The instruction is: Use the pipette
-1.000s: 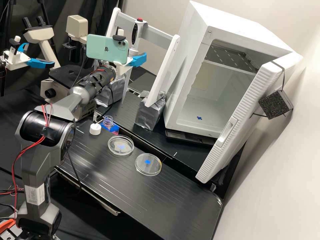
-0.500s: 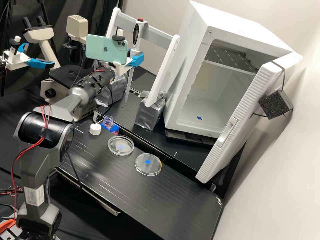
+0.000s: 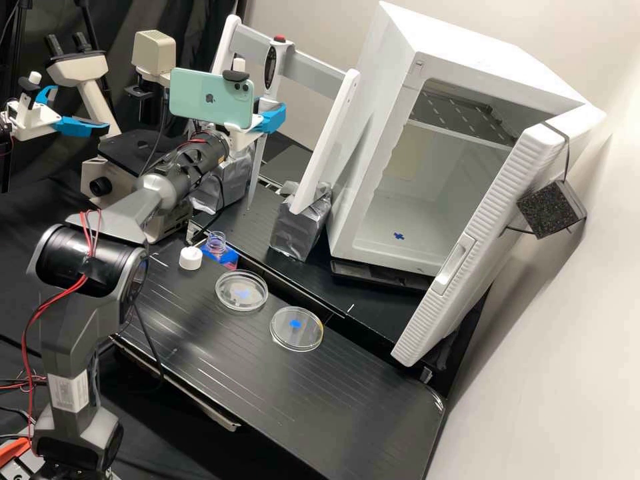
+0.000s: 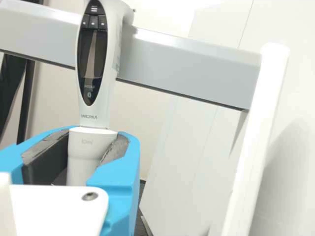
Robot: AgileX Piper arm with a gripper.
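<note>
Gripper [image 4: 93, 157]: 2 blue fingers drawn in snugly against both sides of 1 upright pipette's [image 4: 92, 54] neck, its handle at 12 o'clock above them, against the rack [image 3: 313, 67]. Handling, as judged: light but top-heavy, stiff, smooth enough to twist; best held at that neck, sparing the delicate tip. Outlying, in the high view: open bottle [image 3: 216, 244], 7 o'clock; 2 dishes [image 3: 230, 293], 6 o'clock.

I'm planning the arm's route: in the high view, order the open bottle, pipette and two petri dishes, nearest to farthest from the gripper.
From the gripper:
1. Pipette, between its fingers.
2. Open bottle, beside the white cap.
3. Petri dish closer to the bottle.
4. Other petri dish, toward the open door.
</note>
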